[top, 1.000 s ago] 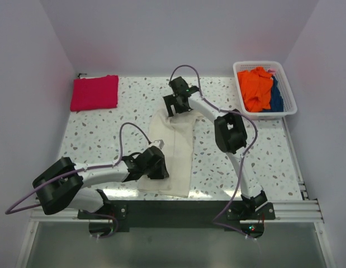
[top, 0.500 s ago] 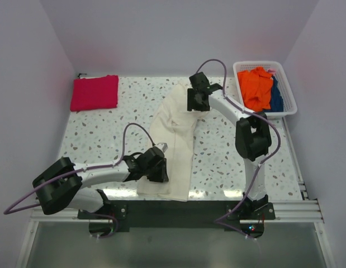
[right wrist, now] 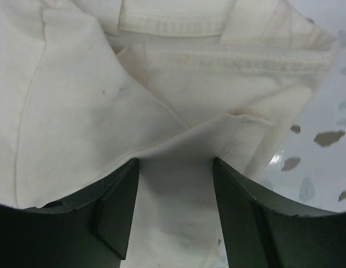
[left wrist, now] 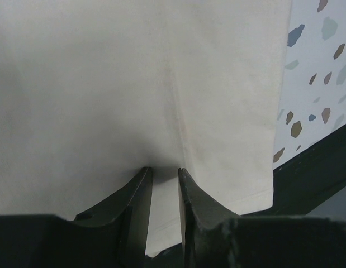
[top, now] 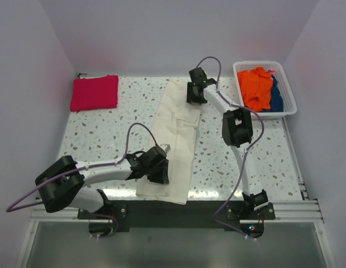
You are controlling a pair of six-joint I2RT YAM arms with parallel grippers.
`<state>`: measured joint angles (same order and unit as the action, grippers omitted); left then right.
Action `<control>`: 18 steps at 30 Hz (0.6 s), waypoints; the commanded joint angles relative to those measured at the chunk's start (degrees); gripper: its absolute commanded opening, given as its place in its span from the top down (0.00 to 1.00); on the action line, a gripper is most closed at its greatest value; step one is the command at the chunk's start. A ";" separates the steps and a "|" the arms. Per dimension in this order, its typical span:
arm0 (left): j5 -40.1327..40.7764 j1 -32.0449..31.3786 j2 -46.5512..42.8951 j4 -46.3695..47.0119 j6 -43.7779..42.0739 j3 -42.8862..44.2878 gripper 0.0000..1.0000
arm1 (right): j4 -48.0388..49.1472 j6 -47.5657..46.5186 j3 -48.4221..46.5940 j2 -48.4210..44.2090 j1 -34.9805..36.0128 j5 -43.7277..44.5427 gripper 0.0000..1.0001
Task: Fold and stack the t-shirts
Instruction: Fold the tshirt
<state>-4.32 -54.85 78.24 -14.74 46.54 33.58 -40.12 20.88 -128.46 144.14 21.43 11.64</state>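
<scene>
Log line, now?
left end effector: grips cream t-shirt near end | right end effector: open at far end | crimson t-shirt: folded, far-left

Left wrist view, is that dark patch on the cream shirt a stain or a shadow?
Left wrist view: likely a shadow, soft-edged on the cream shirt just ahead of the fingers. Right wrist view: hem stitching is sharp. Top external view: even light, soft shadows.

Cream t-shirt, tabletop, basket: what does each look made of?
By look: cream t-shirt, soft matte cloth, going by stitched hems and limp folds; tabletop, hard and smooth, speckled like terrazzo, though it could be printed laminate; basket, white slatted walls, probably moulded plastic.
</scene>
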 commanded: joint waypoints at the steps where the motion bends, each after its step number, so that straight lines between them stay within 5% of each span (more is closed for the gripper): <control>1: 1.15 -0.43 5.34 -2.93 -2.86 1.13 0.69 | -2.25 -3.30 -8.44 6.93 -0.77 2.33 0.37; 11: -2.97 2.29 12.90 2.70 -3.30 6.32 0.64 | 5.66 -7.78 -12.95 8.97 -2.36 -1.27 0.07; 18: -6.67 2.03 11.24 4.63 -2.78 2.90 0.60 | 7.16 -9.98 -14.88 4.94 -3.23 -1.36 0.01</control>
<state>-11.64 -52.86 88.27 -8.16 45.58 40.14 -35.03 13.28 -140.53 151.76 19.11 10.76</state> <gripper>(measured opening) 0.395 0.986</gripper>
